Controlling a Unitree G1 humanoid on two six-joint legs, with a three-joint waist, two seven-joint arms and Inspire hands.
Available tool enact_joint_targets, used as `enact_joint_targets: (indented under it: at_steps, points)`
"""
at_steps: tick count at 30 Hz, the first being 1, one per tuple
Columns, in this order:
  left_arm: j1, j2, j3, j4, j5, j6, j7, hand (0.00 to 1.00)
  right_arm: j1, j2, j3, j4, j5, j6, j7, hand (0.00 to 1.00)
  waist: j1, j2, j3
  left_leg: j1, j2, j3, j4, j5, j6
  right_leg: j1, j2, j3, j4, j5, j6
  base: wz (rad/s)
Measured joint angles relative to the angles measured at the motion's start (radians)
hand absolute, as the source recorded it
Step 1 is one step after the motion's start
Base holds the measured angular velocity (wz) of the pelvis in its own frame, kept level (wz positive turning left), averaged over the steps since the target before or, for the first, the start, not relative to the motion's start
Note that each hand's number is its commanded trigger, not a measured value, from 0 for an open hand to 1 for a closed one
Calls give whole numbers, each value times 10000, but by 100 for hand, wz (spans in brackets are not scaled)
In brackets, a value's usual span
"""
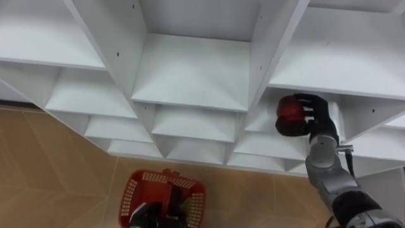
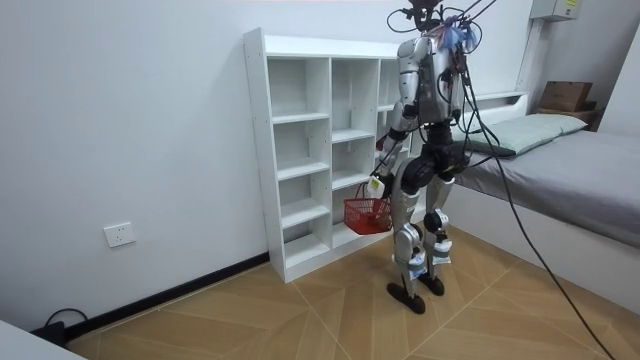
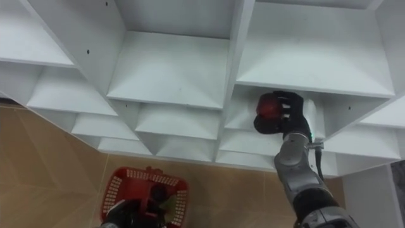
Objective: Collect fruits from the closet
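Robot stands facing the white closet [image 1: 190, 76], close to its front, bed to its right. Right hand [image 1: 318, 120] is up at the front edge of a compartment in the closet's second column from the right, fingers curled around a red fruit [image 1: 290, 109]. The fruit is clamped in the hand at the compartment mouth and sits clear of the shelf board. Left hand [image 2: 376, 185] hangs low by the closet's lower shelves, closed on the handle of a red basket [image 1: 135, 188]. Basket hangs at about knee height, close to the closet, well below the fruit.
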Motion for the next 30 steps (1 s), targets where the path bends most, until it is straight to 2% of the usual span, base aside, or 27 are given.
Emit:
enact_joint_targets:
  at_steps: [3, 6, 7, 8, 10, 13, 16, 21, 26, 30]
  points:
    - [14, 25, -1, -39, 5, -1, 4, 100, 258, 31, 151, -82, -22, -16, 200, 100, -21, 2, -3, 210, -2, 0, -38, -1, -1, 235, 10, -5, -86, -3, 5, 0]
    - [106, 128, -5, -119, -5, -7, 37, 100, 732, 102, 389, -550, 3, -28, 351, 100, -242, -4, -17, 354, -10, -41, -57, -1, -1, 451, 18, -76, -213, -3, 7, 5]
    - [231, 167, 7, -203, -7, -21, 41, 100, 1098, 121, 390, -794, -30, -101, 445, 100, -274, -4, -91, 468, -12, -37, -151, -1, -1, 569, 31, -76, -316, 1, 18, 5]
    - [298, 182, 9, -241, -7, -38, 45, 100, 1294, 123, 388, -864, -29, -172, 490, 100, -286, 5, -100, 565, -13, -36, -186, -1, -1, 686, 43, -76, -388, 11, 32, 0]
    - [629, 198, 250, -433, 1, -62, 85, 100, 2007, 214, 380, -1196, -51, -279, 647, 100, -356, 8, -219, 961, -20, 7, -357, -1, -1, 1050, 67, -5, -558, 21, 57, -6]
    - [838, 205, 385, -888, -15, -180, 206, 100, 2721, 270, 457, -1924, -49, -274, 947, 100, -481, 16, -279, 1145, -22, 33, -397, -2, -1, 1219, 73, 30, -575, 15, 72, -3]
    - [1153, 163, 376, -1485, -30, -344, 257, 100, 3540, 285, 788, -2717, -82, -253, 1131, 100, -551, 13, -287, 1465, -16, 85, -498, -2, -1, 1482, 80, 88, -593, 9, 80, -5]
    - [1322, 127, 392, -1770, -288, -426, 441, 100, 4126, 369, 868, -3260, -97, -243, 1312, 100, -799, -2, -298, 1968, -18, 134, -668, -3, -2, 1931, 83, 88, -732, -17, 112, -1]
    - [1355, 125, 407, -2590, -403, -426, 655, 100, 4966, 307, 975, -4464, -246, -241, 1401, 100, -783, -5, -305, 2178, -22, 152, -817, 2, -10, 2039, 98, 139, -713, -3, 119, -2]
    - [1363, 77, 573, -2901, -394, -428, 695, 100, 5318, 275, 980, -4971, -1053, -224, 1783, 100, -742, 12, -296, 2456, 11, 327, -990, 0, -12, 2209, 185, 418, -734, -3, 123, -13]
